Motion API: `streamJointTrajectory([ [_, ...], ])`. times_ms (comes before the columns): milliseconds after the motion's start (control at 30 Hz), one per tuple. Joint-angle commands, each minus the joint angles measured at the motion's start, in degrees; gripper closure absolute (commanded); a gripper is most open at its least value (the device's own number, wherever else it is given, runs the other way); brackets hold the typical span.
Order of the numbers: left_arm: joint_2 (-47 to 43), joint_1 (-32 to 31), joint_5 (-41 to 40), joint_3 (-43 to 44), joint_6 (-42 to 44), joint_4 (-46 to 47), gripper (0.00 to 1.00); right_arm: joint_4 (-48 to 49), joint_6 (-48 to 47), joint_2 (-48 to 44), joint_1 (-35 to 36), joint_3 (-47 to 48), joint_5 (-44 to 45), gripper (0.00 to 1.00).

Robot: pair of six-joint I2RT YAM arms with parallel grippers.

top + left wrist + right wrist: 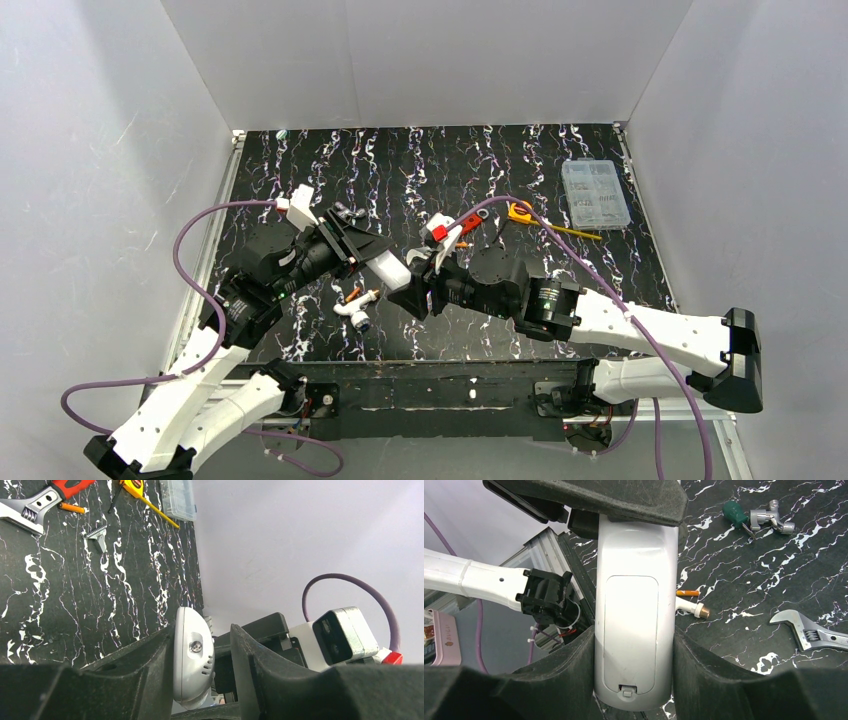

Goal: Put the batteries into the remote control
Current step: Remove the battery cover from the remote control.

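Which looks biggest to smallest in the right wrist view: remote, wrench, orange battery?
1. remote control, but it is nearest the camera, so the rank is inflated
2. wrench, cut off by the frame edge
3. battery, partly hidden

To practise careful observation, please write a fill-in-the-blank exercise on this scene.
1. The right gripper holds the ___.
2. The battery cover on its back is ___ (open/closed).
3. The orange battery lies on the ___.
Missing words: remote; closed; table.

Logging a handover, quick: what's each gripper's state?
Left gripper: open around one end of the remote control.
Right gripper: closed on the remote control's other end.
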Motion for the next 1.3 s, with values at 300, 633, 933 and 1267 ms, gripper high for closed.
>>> streamJointTrajectory([
  [300, -0.7, 0.0, 1.7, -0.8, -0.4, 3.7, 0.62, 4.5, 0.1, -1.6, 0.3, 1.2, 1.8, 0.87],
  [633, -0.4, 0.0, 2.2, -0.8, -0.2, 3.9, 0.64, 4.7, -0.3, -1.5, 0.3, 1.5, 2.7, 0.88],
  [933, -0.5, 0.0, 2.3, -1.0, -0.1, 3.9, 0.73, 4.5, -0.1, -1.2, 0.3, 1.8, 2.0, 0.88],
  [1267, -0.3, 0.0, 2.6, -1.0, 0.1, 3.8, 0.87, 4.5, -0.3, -0.9, 0.3, 2.1, 2.1, 0.88],
])
